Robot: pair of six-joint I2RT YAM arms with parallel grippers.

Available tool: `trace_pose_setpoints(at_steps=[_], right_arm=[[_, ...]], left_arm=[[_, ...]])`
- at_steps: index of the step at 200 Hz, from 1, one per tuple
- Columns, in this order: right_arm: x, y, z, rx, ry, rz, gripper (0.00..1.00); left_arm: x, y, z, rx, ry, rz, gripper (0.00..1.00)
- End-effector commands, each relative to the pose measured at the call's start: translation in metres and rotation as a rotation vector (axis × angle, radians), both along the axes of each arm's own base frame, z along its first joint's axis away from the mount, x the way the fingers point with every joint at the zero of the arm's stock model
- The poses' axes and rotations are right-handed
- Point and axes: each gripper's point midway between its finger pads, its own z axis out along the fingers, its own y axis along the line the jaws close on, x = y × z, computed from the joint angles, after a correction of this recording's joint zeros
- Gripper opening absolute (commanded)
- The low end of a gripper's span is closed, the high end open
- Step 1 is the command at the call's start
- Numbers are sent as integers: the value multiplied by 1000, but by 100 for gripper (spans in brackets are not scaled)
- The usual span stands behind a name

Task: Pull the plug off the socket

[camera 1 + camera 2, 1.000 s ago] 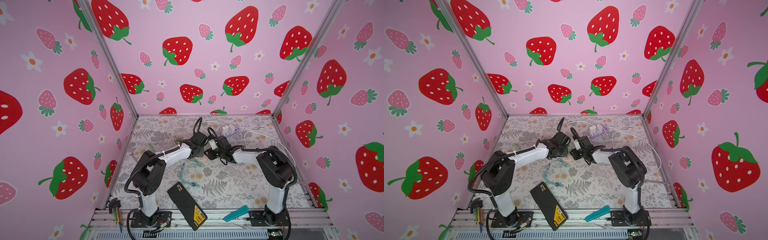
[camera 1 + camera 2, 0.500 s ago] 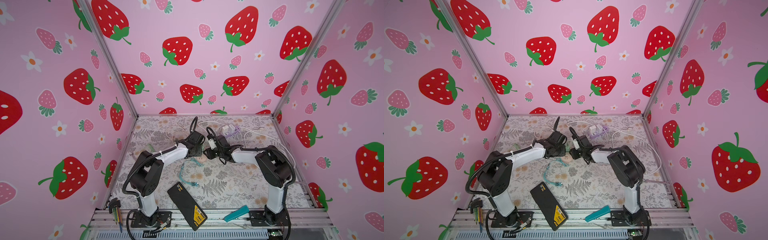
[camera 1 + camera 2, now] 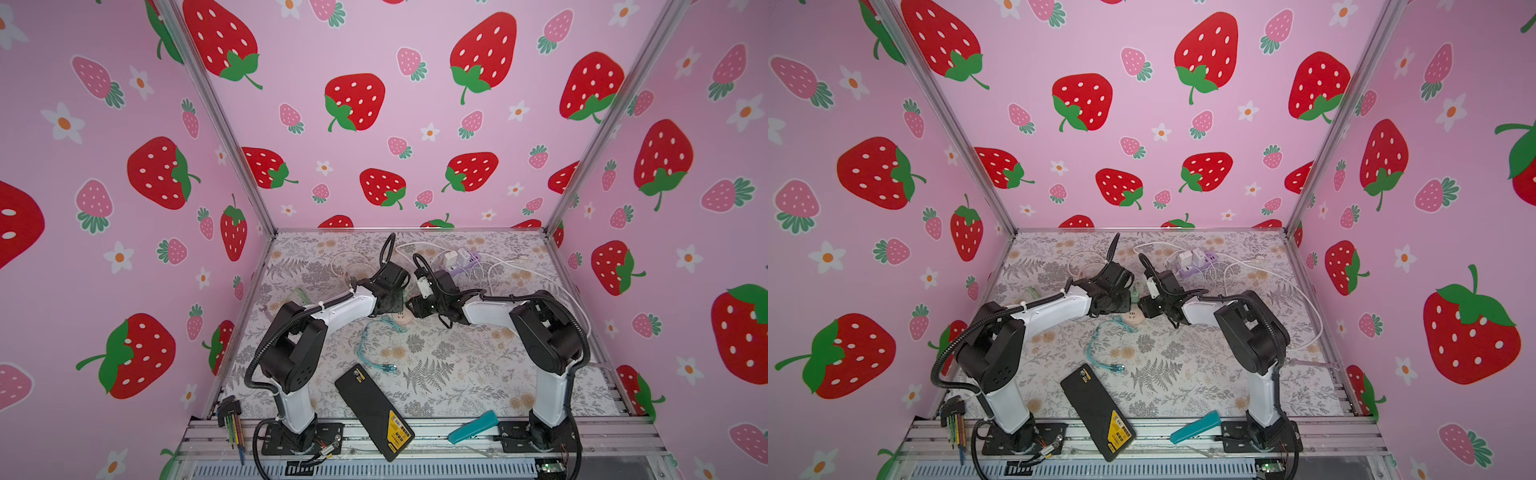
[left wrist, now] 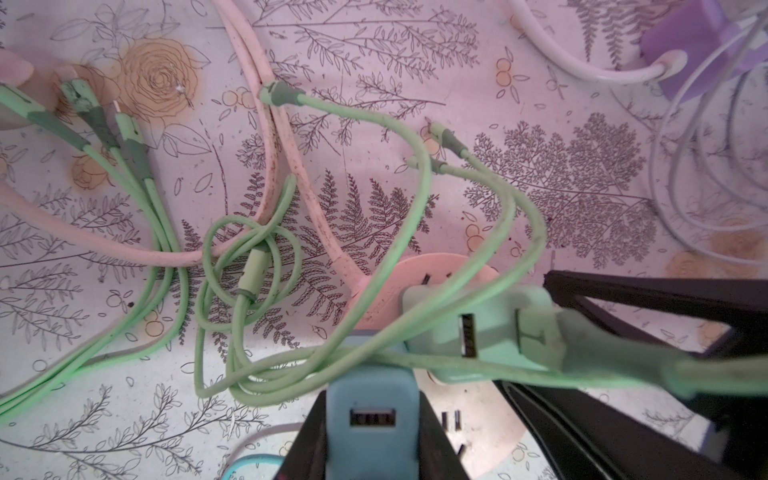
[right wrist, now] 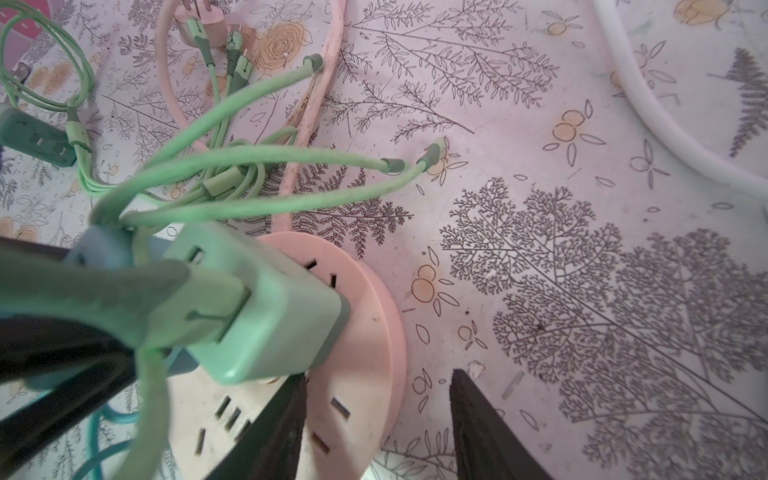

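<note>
Grip first: left tool [image 4: 372, 440] is clamped tight on small blue plastic USB charger plug [image 4: 371, 399], held just over round pink plastic socket disc [image 5: 374, 316] on floral tabletop [image 5: 582, 166], prob. for a straight pull. Right tool [image 5: 378, 376] has jaws partway apart astride disc rim, likely there to steady it. Mint-green plug block [image 5: 266, 307] sits in disc. Blue plug's pins are hidden, so can't tell if it's fully free.
</note>
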Motion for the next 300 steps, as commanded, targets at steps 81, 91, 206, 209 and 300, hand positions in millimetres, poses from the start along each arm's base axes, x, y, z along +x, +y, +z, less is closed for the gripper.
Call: trace_pose_setpoints(at_steps=[81,91,206,209,300], right_arm=[[-70,-109,-130,-519,307,-53,56],[-70,-109,-131,-523,308,-53,56],[-71,-114,-137,-555,318,-54,56],[-71,-114,-137,-556,318,-54,56],[-72,-113,-138,-556,321,-51,56]], left_arm=[[2,-34,36,-101,-55,-104,7],[2,-36,37,-150,-52,-100,7],[2,-14,40,2,-48,-72,7],[3,-13,40,18,-52,-69,7],[-3,-3,73,43,-112,-65,7]])
